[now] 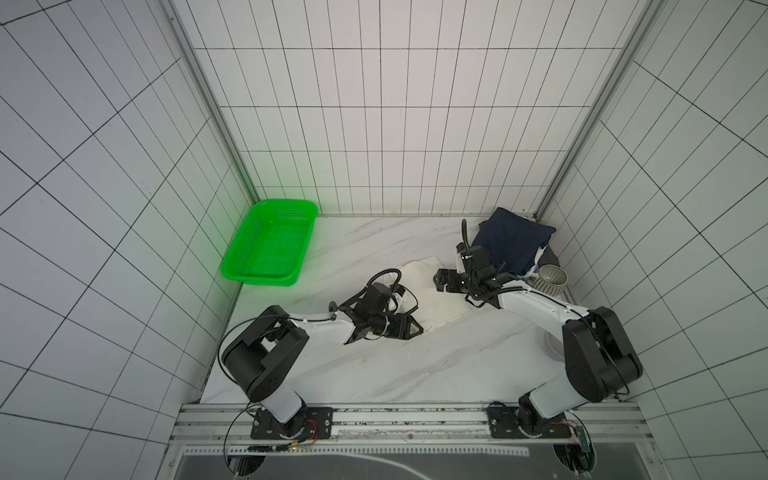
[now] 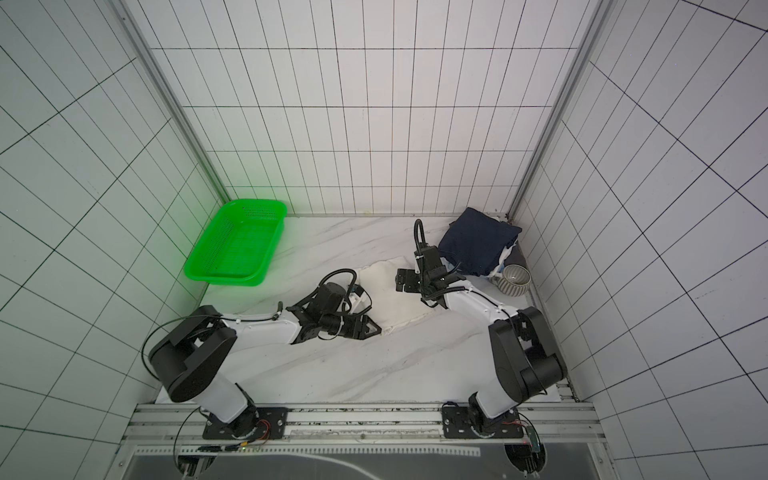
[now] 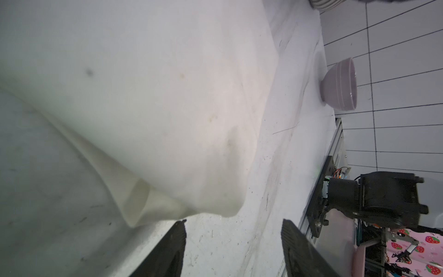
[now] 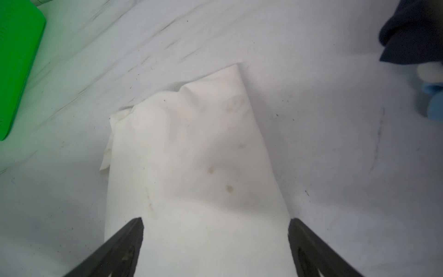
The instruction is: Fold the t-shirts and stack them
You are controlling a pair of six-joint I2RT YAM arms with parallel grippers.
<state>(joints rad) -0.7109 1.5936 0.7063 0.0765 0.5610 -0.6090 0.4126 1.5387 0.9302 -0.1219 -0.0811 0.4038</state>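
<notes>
A cream-white t-shirt (image 1: 432, 297) (image 2: 392, 301) lies folded into a long strip in the middle of the marble table. My left gripper (image 1: 415, 330) (image 3: 233, 223) is low at the strip's near corner (image 3: 215, 206), open, with only bare table between its fingers. Over the strip's other end hovers my right gripper (image 1: 441, 282) (image 4: 215, 221), open wide, the cloth (image 4: 191, 156) running under and between its fingers. At the back right a folded navy t-shirt (image 1: 513, 245) (image 2: 478, 245) tops a stack, with white (image 4: 429, 70) and light-blue (image 4: 435, 100) edges showing below it.
A green perforated basket (image 1: 270, 245) (image 2: 237, 245) stands at the back left. A ribbed grey-white bowl (image 1: 550, 280) (image 2: 514, 279) sits beside the stack by the right wall. A pale lilac bowl (image 3: 340, 86) (image 1: 552, 345) is near the right arm's elbow.
</notes>
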